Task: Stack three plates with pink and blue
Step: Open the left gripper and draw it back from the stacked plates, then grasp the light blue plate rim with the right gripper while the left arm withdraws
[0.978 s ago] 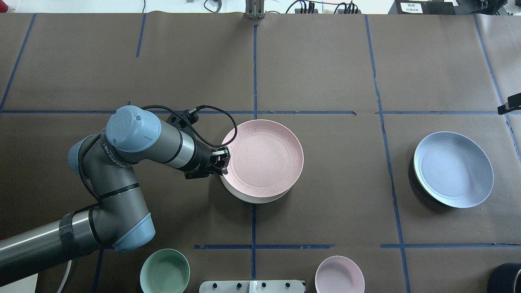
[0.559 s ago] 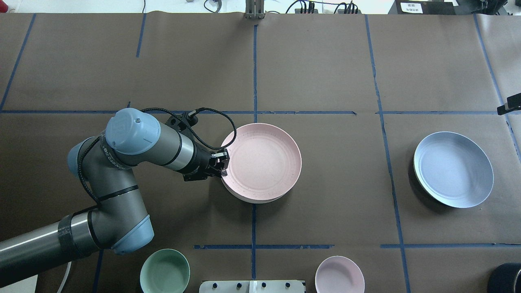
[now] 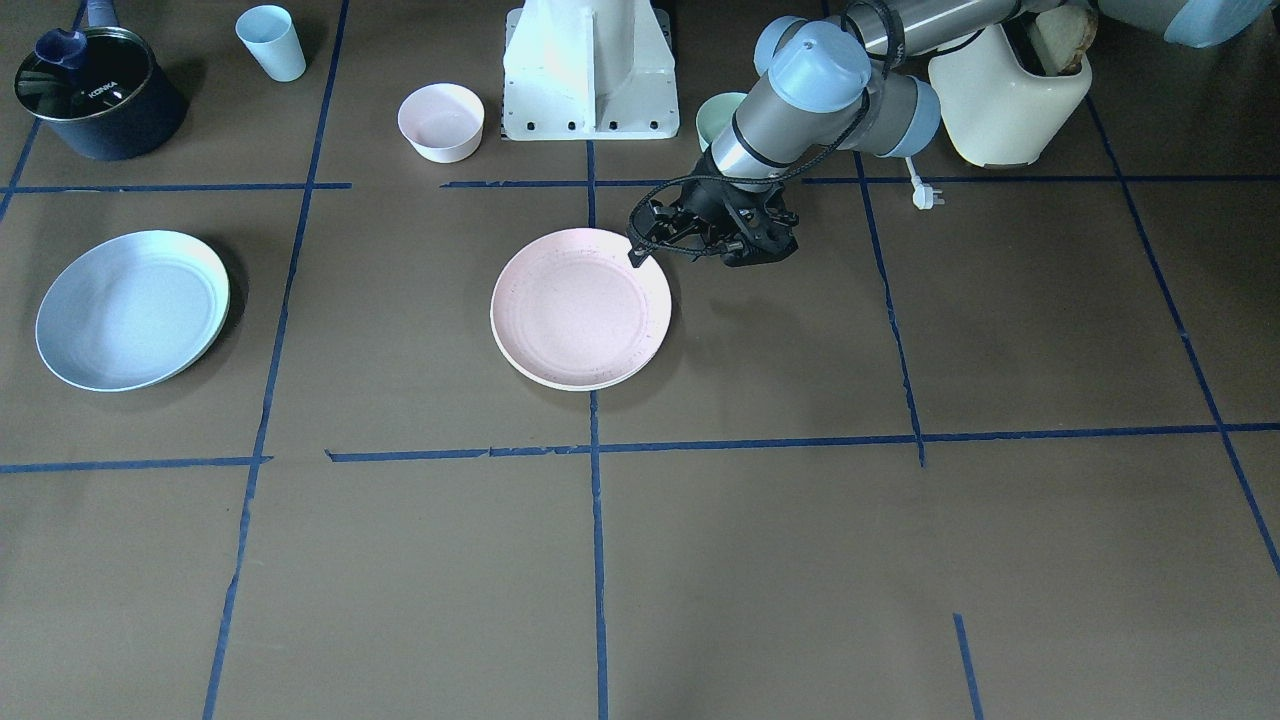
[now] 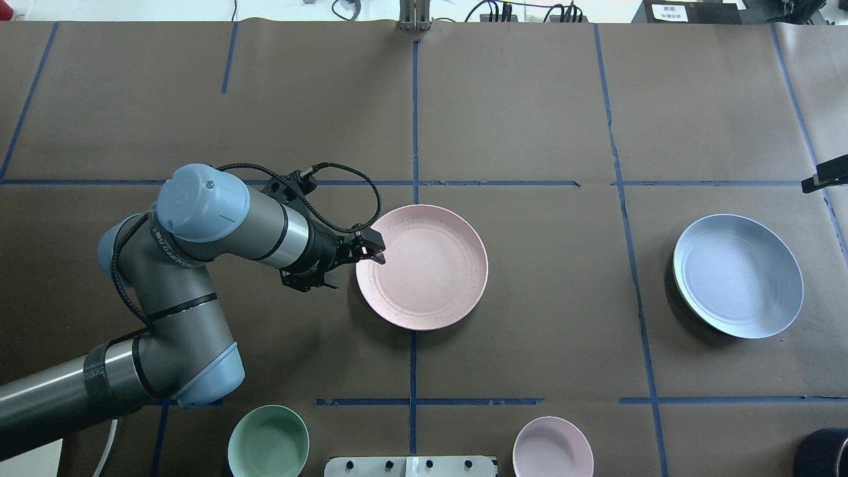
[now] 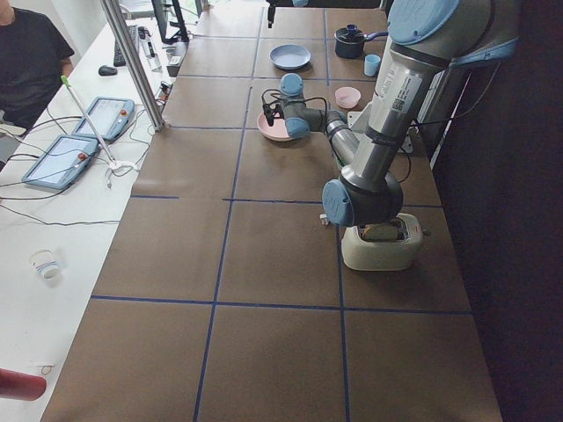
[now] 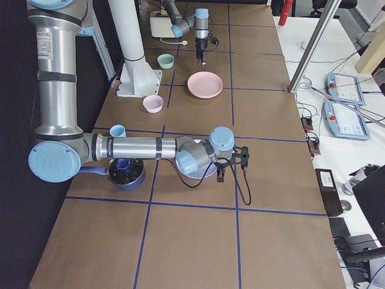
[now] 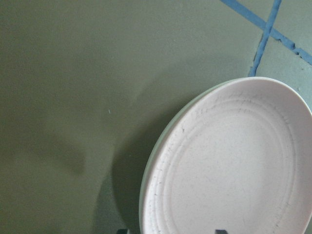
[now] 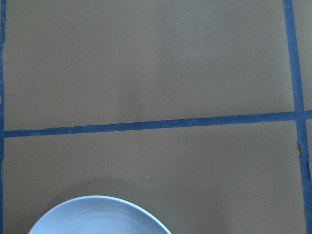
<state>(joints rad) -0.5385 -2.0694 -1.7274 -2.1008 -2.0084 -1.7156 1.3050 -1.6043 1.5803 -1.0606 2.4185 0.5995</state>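
Note:
The pastel pink plate (image 4: 422, 267) lies level on the pale cream plate at the table's middle. Only a thin cream rim (image 3: 578, 386) shows under it, also in the left wrist view (image 7: 157, 146). My left gripper (image 4: 372, 249) is open and empty just above the pink plate's (image 3: 580, 308) left rim. The light blue plate (image 4: 737, 275) lies alone at the right. My right gripper (image 6: 230, 164) hovers beside the blue plate (image 8: 100, 217); it is open.
A mint-green bowl (image 4: 268, 440) and a small pink bowl (image 4: 552, 447) stand at the near edge by the robot base (image 3: 588, 70). A dark pot (image 3: 95, 90) and a blue cup (image 3: 271, 42) are near the blue plate. A cream appliance (image 3: 1010, 90) stands behind the left arm.
The pink plate has come down from a tilted hold onto the cream plate. The left gripper has let go of its rim and drawn slightly back and up.

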